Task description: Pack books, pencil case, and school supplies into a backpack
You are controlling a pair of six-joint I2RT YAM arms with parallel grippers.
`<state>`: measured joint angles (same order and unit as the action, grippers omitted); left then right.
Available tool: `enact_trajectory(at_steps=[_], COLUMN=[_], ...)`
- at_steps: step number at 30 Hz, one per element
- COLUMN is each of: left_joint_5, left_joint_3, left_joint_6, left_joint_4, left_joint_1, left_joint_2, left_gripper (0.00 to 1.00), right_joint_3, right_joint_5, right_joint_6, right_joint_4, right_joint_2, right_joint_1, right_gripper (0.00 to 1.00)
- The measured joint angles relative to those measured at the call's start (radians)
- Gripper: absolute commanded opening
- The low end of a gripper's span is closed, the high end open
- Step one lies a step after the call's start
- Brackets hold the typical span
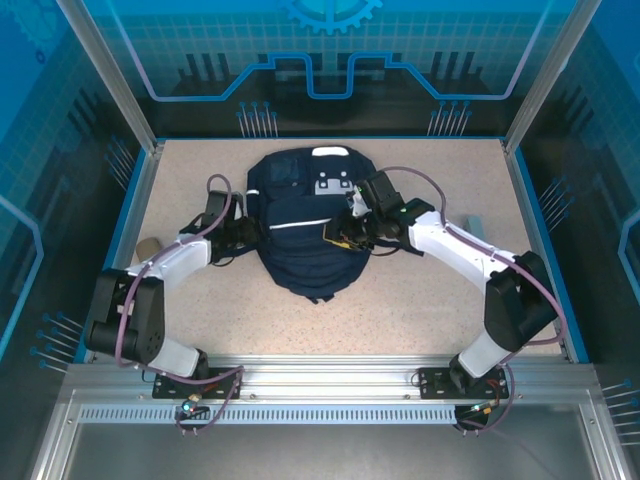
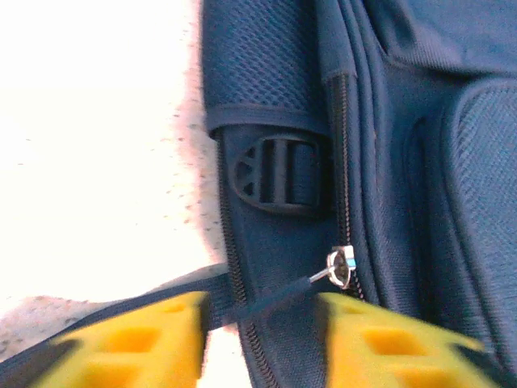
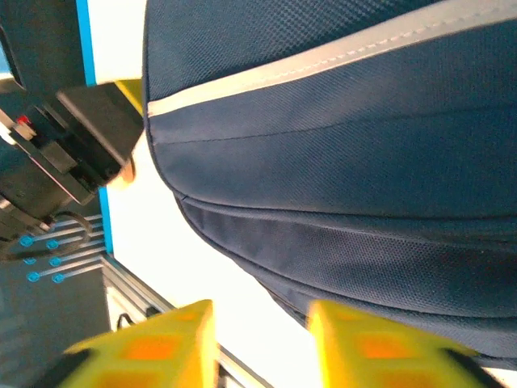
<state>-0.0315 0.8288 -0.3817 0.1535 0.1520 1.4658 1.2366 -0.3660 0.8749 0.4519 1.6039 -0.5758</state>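
The navy backpack [image 1: 305, 225] lies flat mid-table, its white stripe [image 3: 339, 61] across the front. My left gripper [image 1: 245, 235] is at its left edge, open; between the yellow fingers [image 2: 137, 343] runs the dark cord of a silver zipper pull [image 2: 342, 267], with the jaws apart around it. My right gripper [image 1: 345, 232] hovers over the pack's middle, open and holding nothing; in the right wrist view it [image 3: 262, 323] hangs just off the pack's rounded edge. The tan pencil case [image 1: 148, 248] lies at the far left of the table. The books are out of view.
A black strap buckle [image 2: 279, 174] sits beside the zipper on the pack's side. A small grey-blue object [image 1: 475, 228] lies on the table right of the right arm. Blue rails [image 1: 545, 240] and an aluminium frame bound the table.
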Motion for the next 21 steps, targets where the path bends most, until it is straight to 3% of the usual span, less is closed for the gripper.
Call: enact_trajectory(at_steps=[3,7,14,21], left_joint_5=[-0.010,-0.014,-0.018,-0.018], left_joint_3=[0.000,0.000,0.000,-0.014], left_joint_6=[-0.026,-0.061,-0.087,-0.090], left_joint_4=[0.038,0.091,0.182,0.227], left_joint_1=[0.000,-0.003,-0.027,-0.032], left_joint_2=[-0.066,-0.185,-0.327,-0.403], left_gripper=[0.76,0.88,0.98,0.99], right_joint_3=[0.033,0.052,0.063,0.043], right_joint_5=[0.067,0.222,0.414,0.527], right_joint_6=[-0.052,-0.134,-0.235,-0.282], right_joint_4=[0.064,0.162,0.265,0.301], right_joint_2=[-0.011,-0.086,-0.129,-0.050], right_joint_1=[0.003,0.046,0.232,0.492], right_gripper=[0.73,0.82,0.90,0.93])
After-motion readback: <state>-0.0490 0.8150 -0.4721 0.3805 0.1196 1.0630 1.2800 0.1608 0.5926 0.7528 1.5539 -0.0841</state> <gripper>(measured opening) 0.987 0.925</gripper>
